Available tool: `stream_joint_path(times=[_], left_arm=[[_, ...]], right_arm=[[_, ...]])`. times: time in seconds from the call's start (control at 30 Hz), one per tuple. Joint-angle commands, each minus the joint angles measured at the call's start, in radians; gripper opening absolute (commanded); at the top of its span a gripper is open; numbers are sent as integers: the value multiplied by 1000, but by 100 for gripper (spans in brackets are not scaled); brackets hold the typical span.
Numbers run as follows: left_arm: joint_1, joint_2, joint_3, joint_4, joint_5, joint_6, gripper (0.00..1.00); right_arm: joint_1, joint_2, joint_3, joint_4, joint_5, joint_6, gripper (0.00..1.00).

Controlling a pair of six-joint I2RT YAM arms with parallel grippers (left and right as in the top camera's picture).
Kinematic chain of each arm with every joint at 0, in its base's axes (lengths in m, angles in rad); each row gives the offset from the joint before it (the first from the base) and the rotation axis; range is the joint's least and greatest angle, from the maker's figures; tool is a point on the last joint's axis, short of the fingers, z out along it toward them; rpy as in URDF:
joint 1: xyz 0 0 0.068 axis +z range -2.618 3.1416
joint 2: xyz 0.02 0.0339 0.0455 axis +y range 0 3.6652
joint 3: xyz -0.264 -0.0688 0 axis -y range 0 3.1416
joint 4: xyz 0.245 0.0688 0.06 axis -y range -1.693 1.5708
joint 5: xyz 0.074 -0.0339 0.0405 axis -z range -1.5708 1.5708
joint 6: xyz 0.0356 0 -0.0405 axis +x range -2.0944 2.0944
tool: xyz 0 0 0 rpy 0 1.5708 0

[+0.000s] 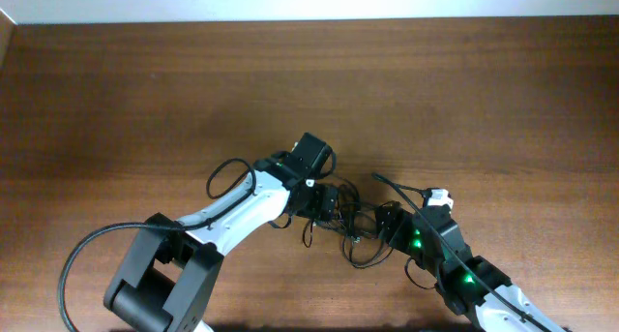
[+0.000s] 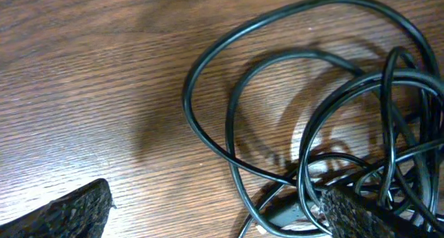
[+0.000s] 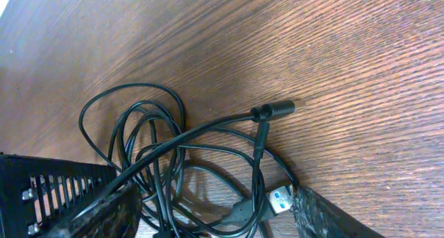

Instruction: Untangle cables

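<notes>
Left gripper and right gripper gape (nothing pinched); clamping several thin black cables together at five o'clock could tighten the tangle.

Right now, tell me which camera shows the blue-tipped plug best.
The right wrist view: the blue-tipped plug lies close and sharp. Overhead, the cables are a small knot between the arms, the plug too small to pick out. The left wrist shows loops and part of a plug, no blue tip.

Soft, even light casts faint shadows under the cables and a pale sheen on the table.
</notes>
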Motion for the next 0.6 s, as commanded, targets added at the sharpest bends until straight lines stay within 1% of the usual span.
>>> stream_joint_path(times=[0.0,0.03,0.1,0.2,0.23,0.3,0.37,0.4,0.47,0.5,0.53,0.57], left_arm=[[0,12,-13,5,50,-21,99],[0,29,-16,14,45,-22,99],[0,78,-21,84,46,-28,99],[0,149,-21,77,-18,-27,100],[0,180,-21,77,-29,-28,88],[1,267,-21,77,-52,-29,45],[1,338,-21,71,-88,-29,10],[1,355,-21,66,-111,-29,0],[1,343,-11,39,-190,-29,0],[5,316,13,-9,-226,-29,0],[15,281,32,-50,-244,-36,0],[35,224,47,-80,-245,-41,0]], right_arm=[[-3,3,-4,0,2,-3,70],[-3,3,-4,0,2,-3,70],[-3,3,-4,0,2,-3,70],[-3,3,-4,0,2,-3,70],[-3,3,-4,0,2,-3,70],[-3,3,-4,0,1,-3,70],[-3,2,-4,0,1,-3,70],[-3,2,-4,0,1,-3,70],[-3,2,-4,0,1,-4,69],[-3,2,-4,3,1,-14,63],[-3,0,0,8,0,-43,60],[-3,-1,25,2,-16,-114,59]])
